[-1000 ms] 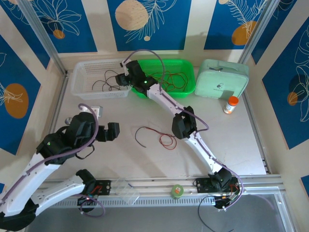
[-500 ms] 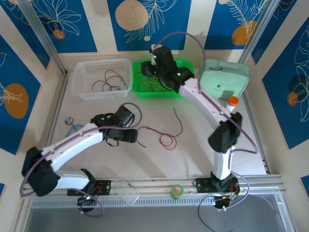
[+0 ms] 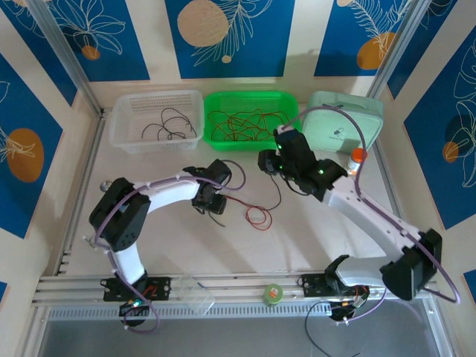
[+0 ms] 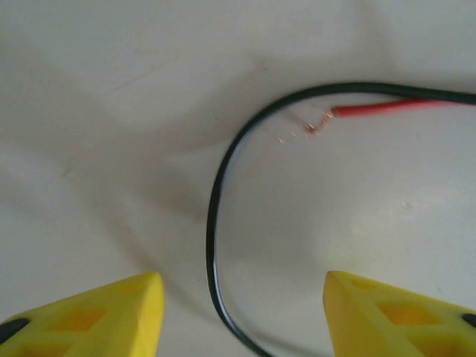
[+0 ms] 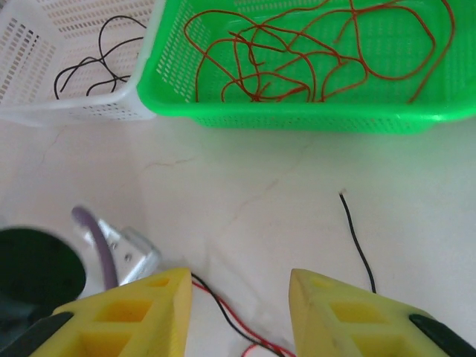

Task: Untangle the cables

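A loose black and red cable pair (image 3: 253, 212) lies tangled on the table's middle. My left gripper (image 3: 212, 204) hangs low over its left end. In the left wrist view that gripper (image 4: 242, 286) is open. A black cable (image 4: 212, 238) curves between the yellow fingers (image 4: 89, 316) without touching them, and a red cable (image 4: 387, 106) ends just beyond. My right gripper (image 3: 266, 163) hovers near the cables' far side. It (image 5: 239, 279) is open and empty above the black and red pair (image 5: 223, 309). A black cable end (image 5: 357, 245) lies to the right.
A green basket (image 3: 290, 100) (image 5: 297, 115) holds several red cables. A white basket (image 3: 123, 119) (image 5: 30, 52) holds black ones. A mint case (image 3: 342, 123) and an orange-capped bottle (image 3: 356, 161) stand at the back right. A tape roll (image 3: 273, 294) sits on the near rail.
My left arm swung right across the table to the cables' left end and its jaws narrowed. My right arm came back from the green basket to the table's middle, jaws narrower.
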### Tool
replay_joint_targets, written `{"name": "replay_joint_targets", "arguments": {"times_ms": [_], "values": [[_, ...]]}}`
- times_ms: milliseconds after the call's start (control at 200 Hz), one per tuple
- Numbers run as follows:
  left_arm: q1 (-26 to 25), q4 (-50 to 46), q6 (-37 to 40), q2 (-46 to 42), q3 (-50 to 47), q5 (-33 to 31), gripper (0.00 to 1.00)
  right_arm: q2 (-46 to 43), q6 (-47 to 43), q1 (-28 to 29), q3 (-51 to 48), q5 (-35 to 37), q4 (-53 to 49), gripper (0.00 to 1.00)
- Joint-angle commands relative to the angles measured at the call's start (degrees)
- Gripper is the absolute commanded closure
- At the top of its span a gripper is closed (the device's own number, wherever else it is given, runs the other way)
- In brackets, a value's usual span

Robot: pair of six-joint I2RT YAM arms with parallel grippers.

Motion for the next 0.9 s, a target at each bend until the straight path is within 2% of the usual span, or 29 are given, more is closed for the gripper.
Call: {"name": "replay_joint_targets", "arguments": {"times_ms": [0, 180, 405, 585, 895], "values": [[0.9, 2.5, 1.7, 2.9, 1.4, 1.0, 0.49, -4.9, 4.5, -0.1, -4.3, 0.8, -1.8, 0.63], [1.0, 4.7, 1.6, 4.4, 0.2, 1.5, 0.69, -10.2, 7.8, -0.1, -8.7, 1.3, -5.0, 0.67], [0.9, 5.5, 2.0, 1.8, -1.1, -0.2, 1.00, -16.1, 11.3, -0.3, -12.8, 2.5, -8.0, 0.70], [0.6, 2.3, 3.7, -3.6, 2.0, -1.3, 1.00, -20.0, 13.3, -0.7, -15.4, 2.9, -10.7, 0.72], [-0.8, -10.1, 7.7, -14.0, 16.1, -5.1, 1.00, -24.9, 14.9, -2.0, -17.6, 3.4, -12.7, 0.73]]}}
